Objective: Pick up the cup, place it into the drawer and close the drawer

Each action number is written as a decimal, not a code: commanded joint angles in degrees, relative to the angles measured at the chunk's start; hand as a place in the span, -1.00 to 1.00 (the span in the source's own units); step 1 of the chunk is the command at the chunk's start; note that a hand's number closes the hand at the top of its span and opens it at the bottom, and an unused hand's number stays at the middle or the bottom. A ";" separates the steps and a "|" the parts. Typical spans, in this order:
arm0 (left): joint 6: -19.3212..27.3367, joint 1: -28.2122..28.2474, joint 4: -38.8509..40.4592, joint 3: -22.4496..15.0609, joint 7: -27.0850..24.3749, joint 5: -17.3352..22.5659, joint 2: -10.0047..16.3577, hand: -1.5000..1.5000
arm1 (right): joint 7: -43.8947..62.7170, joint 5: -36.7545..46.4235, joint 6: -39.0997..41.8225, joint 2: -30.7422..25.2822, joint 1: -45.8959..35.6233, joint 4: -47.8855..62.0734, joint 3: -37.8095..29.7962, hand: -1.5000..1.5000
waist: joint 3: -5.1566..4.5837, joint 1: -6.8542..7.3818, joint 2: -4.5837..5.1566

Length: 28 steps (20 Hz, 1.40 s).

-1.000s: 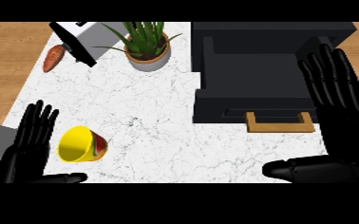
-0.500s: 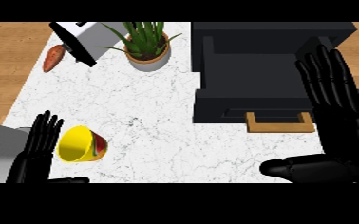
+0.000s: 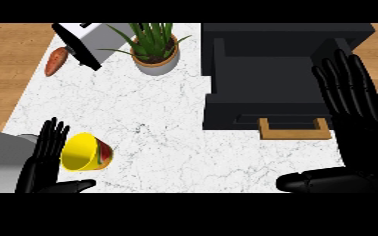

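Observation:
A yellow cup (image 3: pixel 85 152) with a red and green print stands upright on the white marble counter (image 3: pixel 162 110) at the lower left. My left hand (image 3: pixel 46 166) is open just left of it, fingers straight and thumb stretched out beneath the cup, not closed round it. The dark drawer unit (image 3: pixel 284 75) stands at the upper right, its drawer pulled open, with a wooden handle (image 3: pixel 294 129) on its front. My right hand (image 3: pixel 351 112) is open at the right edge, fingers up beside the drawer, thumb low near the picture's bottom.
A potted green plant (image 3: pixel 153 47) stands at the back centre. A white and black box (image 3: pixel 83 40) lies at the back left, with an orange carrot-like thing (image 3: pixel 55 61) beside it on the marble counter.
My left hand has moved right, closer to the cup, and a grey forearm part still shows at the left edge. The right hand has barely shifted.

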 commanded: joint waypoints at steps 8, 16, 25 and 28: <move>0.35 -9.68 23.01 1.82 -12.27 -2.93 3.98 -1.00 | 2.31 -0.78 -0.51 0.06 0.23 -1.63 -0.91 -1.00 | -0.03 -0.31 0.05; 1.56 -10.01 28.17 -1.57 -19.25 -5.49 1.93 -1.00 | 1.20 -4.32 3.36 -2.45 -0.01 -0.26 -3.63 -1.00 | -0.02 -0.30 0.05; -0.69 -12.15 26.24 -0.92 -14.74 0.65 2.81 -1.00 | 0.22 -0.86 1.41 0.11 0.25 -0.63 -0.76 -1.00 | 0.01 0.01 -0.01; -5.10 -11.26 29.83 -0.81 -16.99 1.08 4.96 -1.00 | -0.26 -0.75 1.70 -0.92 -3.11 3.83 -1.99 -1.00 | 0.01 0.10 0.01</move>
